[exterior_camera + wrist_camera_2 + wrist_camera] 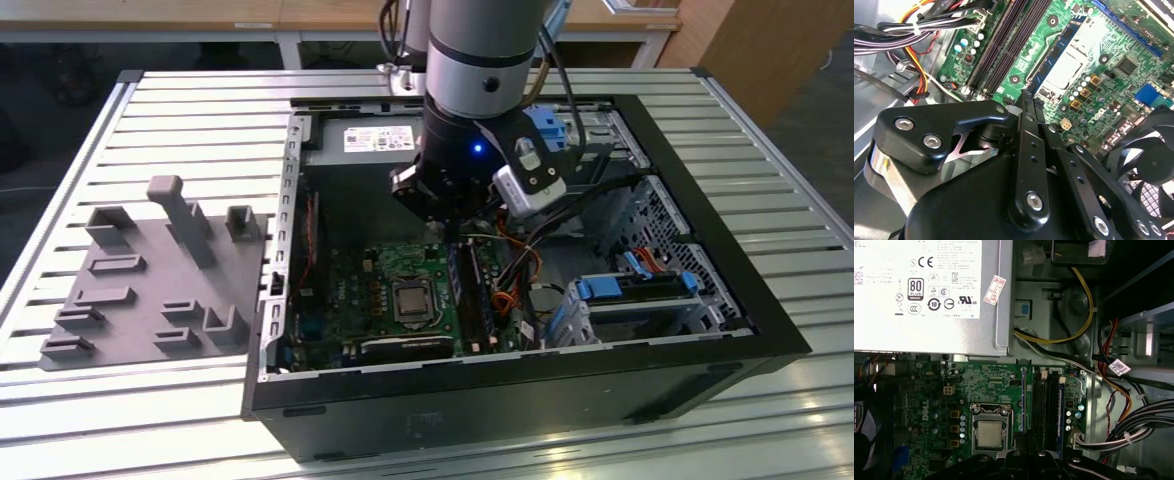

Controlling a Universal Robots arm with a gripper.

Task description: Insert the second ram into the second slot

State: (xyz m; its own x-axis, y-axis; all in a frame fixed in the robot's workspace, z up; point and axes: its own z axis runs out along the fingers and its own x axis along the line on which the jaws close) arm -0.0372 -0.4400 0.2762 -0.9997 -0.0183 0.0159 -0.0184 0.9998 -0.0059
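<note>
My gripper (447, 228) hangs inside the open computer case (747, 300), low over the motherboard (367, 290) at the far end of the memory slots (470, 292). In the second wrist view its fingertips (1026, 97) are shut on the end of a long thin blue ram stick, just short of the dark slots (1004, 40). In the first wrist view the gripper (1026, 442) sits beside the slots (1043, 410). Another long thin blue ram stick (1060, 412) stands on edge in the slot farthest from the processor socket (989, 432).
A silver power supply (929, 295) lies beyond the board. Cable bundles (1134, 425) run beside the slots, and a black fan (1149, 160) stands on the socket's other side. Blue drive bays (634, 290) fill the case's side at the exterior view's right. A grey fixture (147, 290) sits outside at its left.
</note>
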